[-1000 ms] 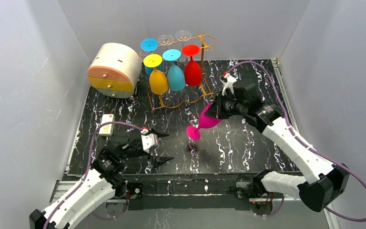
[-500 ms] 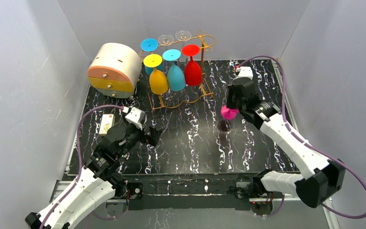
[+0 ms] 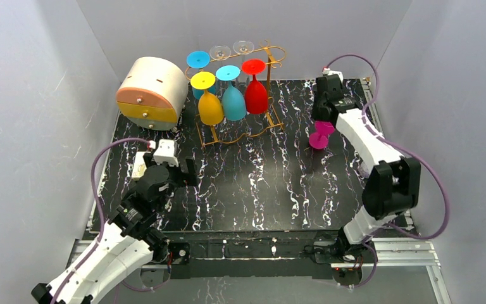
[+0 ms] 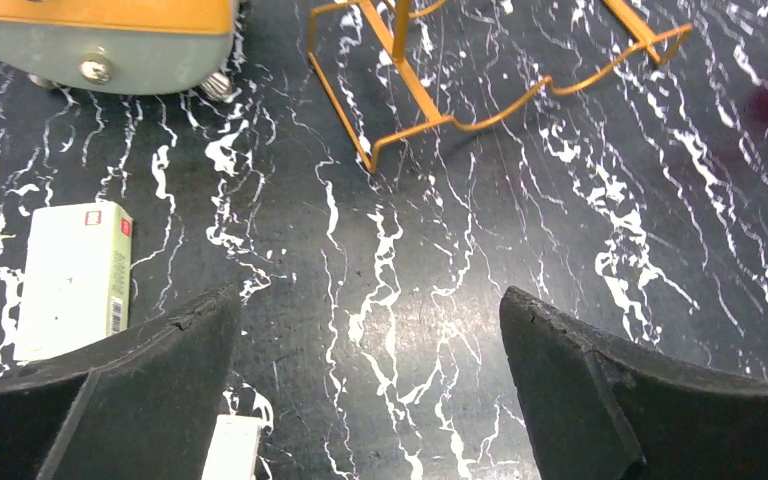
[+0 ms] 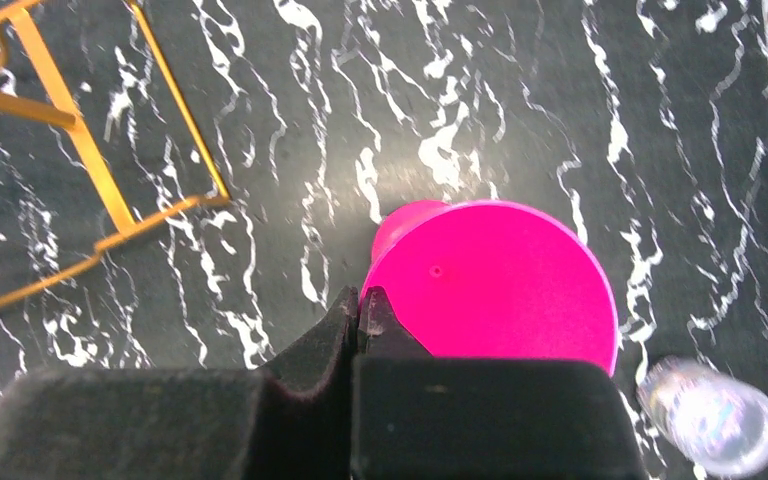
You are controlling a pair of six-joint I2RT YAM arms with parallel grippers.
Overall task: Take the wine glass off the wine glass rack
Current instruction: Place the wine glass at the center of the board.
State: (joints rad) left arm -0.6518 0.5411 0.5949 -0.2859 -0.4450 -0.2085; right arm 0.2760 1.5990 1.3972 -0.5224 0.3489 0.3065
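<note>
Black and foam-tipped, the left hand (image 4: 370, 300) is held wide open at 8 o'clock, with nothing in it. At 12 o'clock four coloured glasses (image 3: 233, 102) are hung foot-up on the wine glass rack (image 5: 75, 122). At 2 o'clock the pink wine glass (image 5: 500, 280) is held clear of the rack, over the surface (image 3: 259, 183), pinched in the tightly closed right hand (image 5: 360, 298). Opaque and glossy, it is judged light, stiff and slippery. The slim stem is judged the surest hold.
</note>
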